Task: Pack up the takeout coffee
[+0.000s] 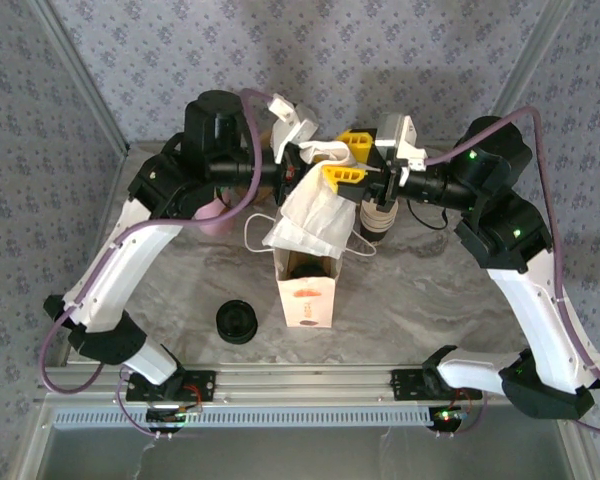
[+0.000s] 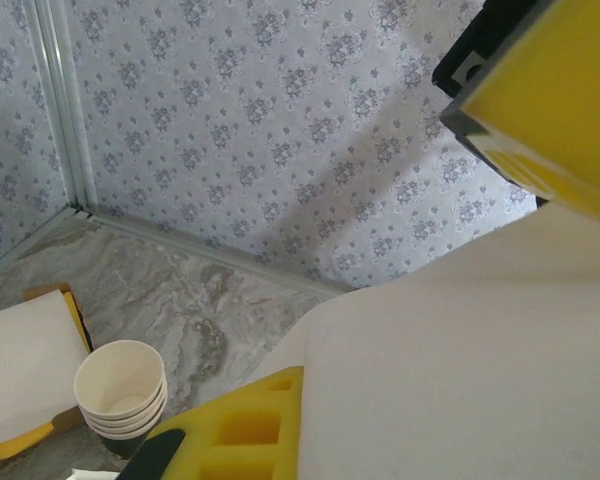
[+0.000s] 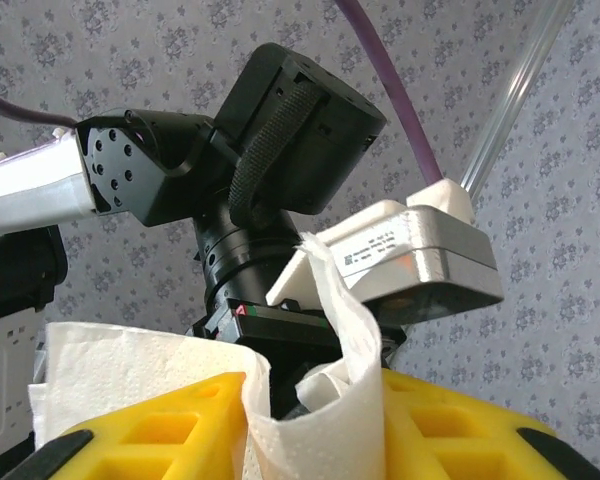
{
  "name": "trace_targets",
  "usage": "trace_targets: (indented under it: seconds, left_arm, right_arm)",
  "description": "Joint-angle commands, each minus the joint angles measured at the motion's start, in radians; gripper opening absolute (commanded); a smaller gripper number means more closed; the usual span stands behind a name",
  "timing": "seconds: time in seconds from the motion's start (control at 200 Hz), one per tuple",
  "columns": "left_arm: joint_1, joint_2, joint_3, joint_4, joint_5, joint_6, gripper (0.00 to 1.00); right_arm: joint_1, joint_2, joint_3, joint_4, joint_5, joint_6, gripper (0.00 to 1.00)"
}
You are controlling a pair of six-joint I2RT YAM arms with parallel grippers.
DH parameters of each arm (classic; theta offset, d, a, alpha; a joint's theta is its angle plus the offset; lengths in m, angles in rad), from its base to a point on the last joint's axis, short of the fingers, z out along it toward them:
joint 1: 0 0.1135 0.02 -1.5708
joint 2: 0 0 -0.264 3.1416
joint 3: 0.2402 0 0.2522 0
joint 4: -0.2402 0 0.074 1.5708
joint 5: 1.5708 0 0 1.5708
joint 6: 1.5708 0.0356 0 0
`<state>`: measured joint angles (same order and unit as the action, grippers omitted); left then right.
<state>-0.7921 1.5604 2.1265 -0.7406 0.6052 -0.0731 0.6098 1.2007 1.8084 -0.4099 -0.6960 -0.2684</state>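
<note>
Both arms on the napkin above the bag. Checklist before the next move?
1. Left gripper shut on napkin: ok.
2. Right gripper gripping napkin: cannot tell; the napkin sits between its fingers, contact unclear.
3. Bag upright, mouth open: ok.
4. Napkin hangs over the bag mouth in the top view: ok.
5. Bag holds coffee: cannot tell; the mouth only shows something dark.

So the soft white paper napkin point(image 3: 320, 420) looks dimpled and matt, the stacked cream paper cups point(image 2: 120, 385) right of the bag are smooth inside, the round black plastic lids point(image 1: 237, 322) look slightly glossy, and the grey marbled tabletop point(image 1: 420, 300) is dull.
</note>
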Motion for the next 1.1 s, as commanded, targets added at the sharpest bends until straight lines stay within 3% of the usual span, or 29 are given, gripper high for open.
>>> trace_targets:
  seconds: [0.0,0.155,0.22,0.32,0.56,0.745,0.914,1.094]
  left_arm:
    - [-0.004,0.008,0.042,0.016,0.028,-0.019,0.00]
    - [-0.005,0.014,0.053,0.016,0.022,-0.019,0.00]
    - [-0.005,0.009,0.055,0.010,-0.001,-0.012,0.00]
    - [-0.002,-0.002,0.062,-0.006,-0.078,0.003,0.00]
    - [-0.001,-0.033,0.081,-0.015,-0.368,-0.009,0.00]
    - [0.001,-0.028,0.128,-0.038,-0.556,-0.077,0.00]
    - [0.003,-0.016,0.166,-0.049,-0.591,-0.098,0.00]
    - [0.002,0.012,0.232,-0.071,-0.612,-0.128,0.00]
  right_arm:
    - [-0.004,-0.003,-0.007,0.035,-0.004,0.015,0.33]
    - [-0.004,-0.010,-0.017,0.031,0.009,0.015,0.36]
    - [-0.004,-0.021,-0.027,0.026,0.030,0.014,0.60]
    - [-0.006,-0.059,-0.054,0.019,0.059,0.014,0.81]
    - [-0.019,-0.167,-0.115,-0.041,0.178,-0.031,0.87]
    - [-0.020,-0.316,-0.320,0.050,0.309,-0.156,0.96]
    - [-0.021,-0.377,-0.434,0.078,0.314,-0.169,1.00]
    - [-0.016,-0.362,-0.561,0.283,0.316,-0.100,1.00]
